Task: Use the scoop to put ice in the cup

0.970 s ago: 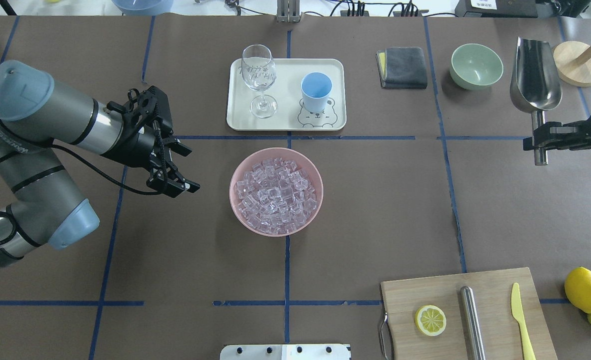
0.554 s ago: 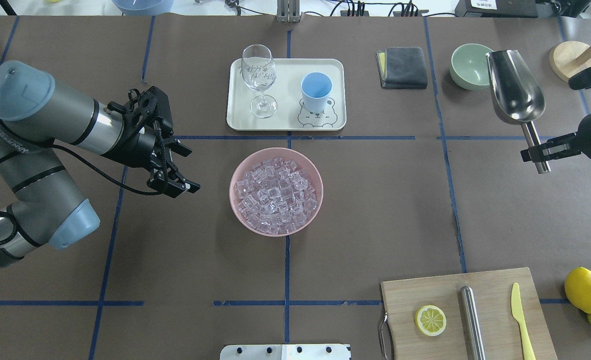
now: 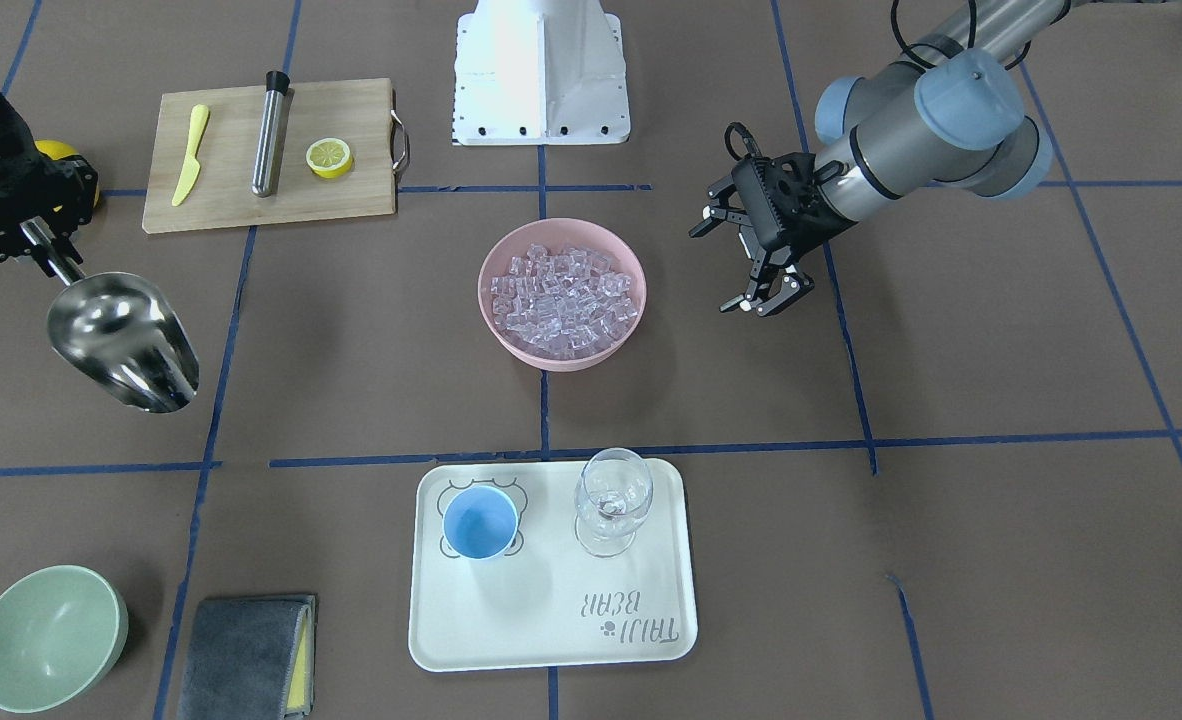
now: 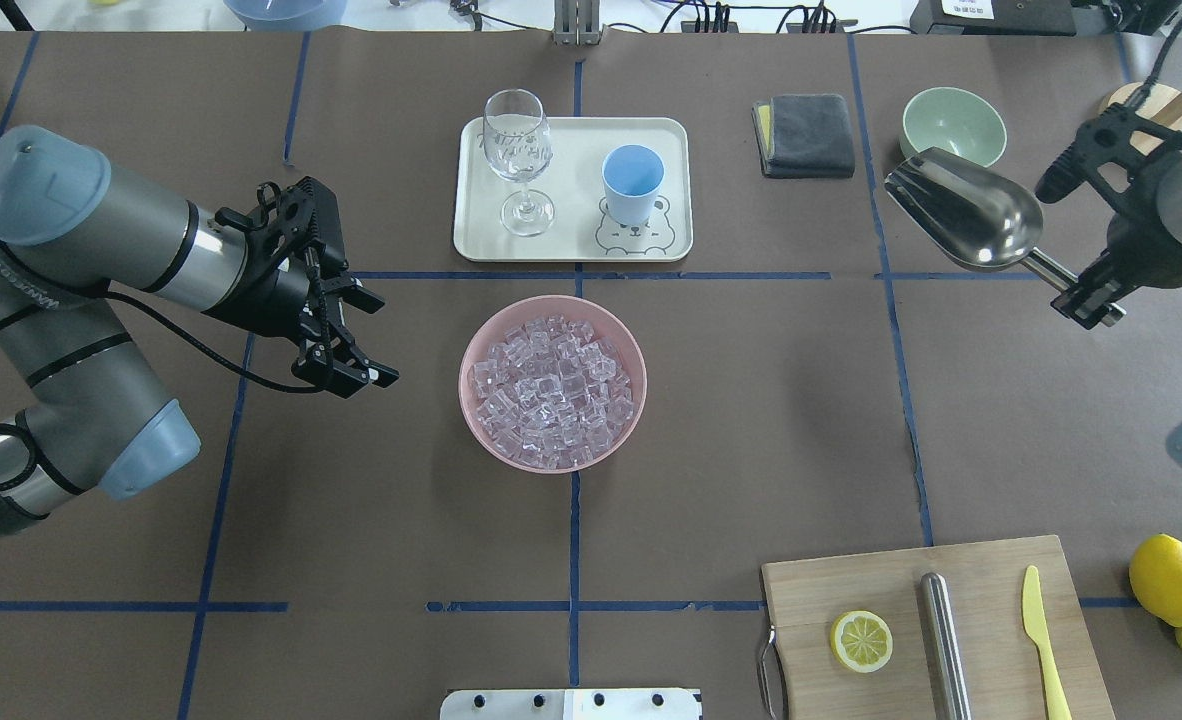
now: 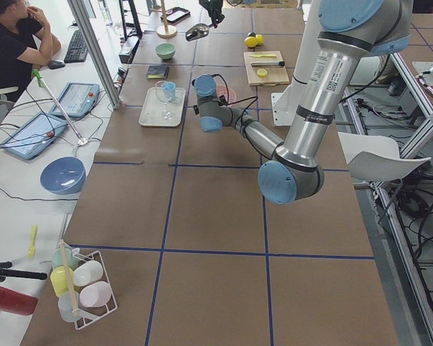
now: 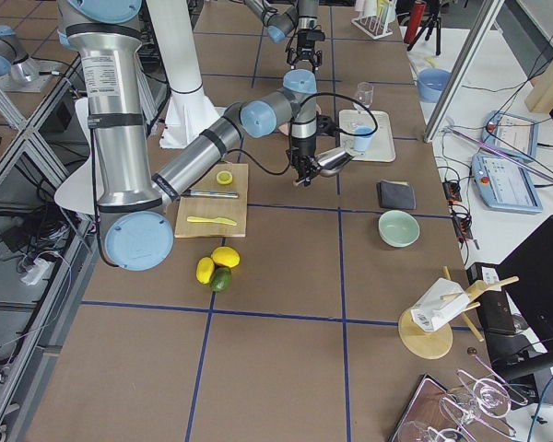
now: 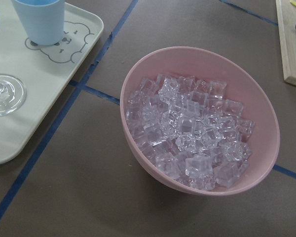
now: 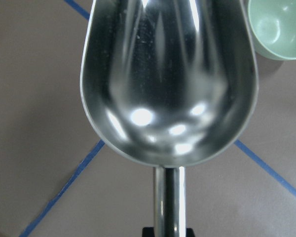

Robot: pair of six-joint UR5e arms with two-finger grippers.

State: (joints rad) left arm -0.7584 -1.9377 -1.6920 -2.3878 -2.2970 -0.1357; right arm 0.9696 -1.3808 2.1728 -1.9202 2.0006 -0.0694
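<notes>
1. Front-facing view: my right pincer (image 3: 41, 250) is clamped shut on the thin handle of the scoop (image 3: 123, 340). The scoop hangs above the surface (image 3: 1001, 350) with its trough empty, well apart from the pink bowl (image 3: 511, 340). That bowl holds the ice (image 3: 563, 300) in a heap. My left pincer (image 3: 766, 298) hovers beside the bowl, fingers spread wide, gripping nothing.
2. Overhead view: the cup (image 4: 633, 183) stands upright and empty on the white tray (image 4: 571, 245), next to a stemmed glass (image 4: 518, 150). The scoop's mouth sits near a pale green bowl (image 4: 954, 125), which is empty too.
3. Left side view: my far arm carries the scoop high over the far end; it is too small to tell more.
4. Right side view: my near arm holds the scoop up, and the green bowl sits alone nearer the camera.
5. Left wrist view: ice cubes fill the pink bowl almost to its rim. The cup stands on the tray's bear drawing, its inside hidden.
6. Right wrist view: the trough is bare shiny metal with no ice in it.
</notes>
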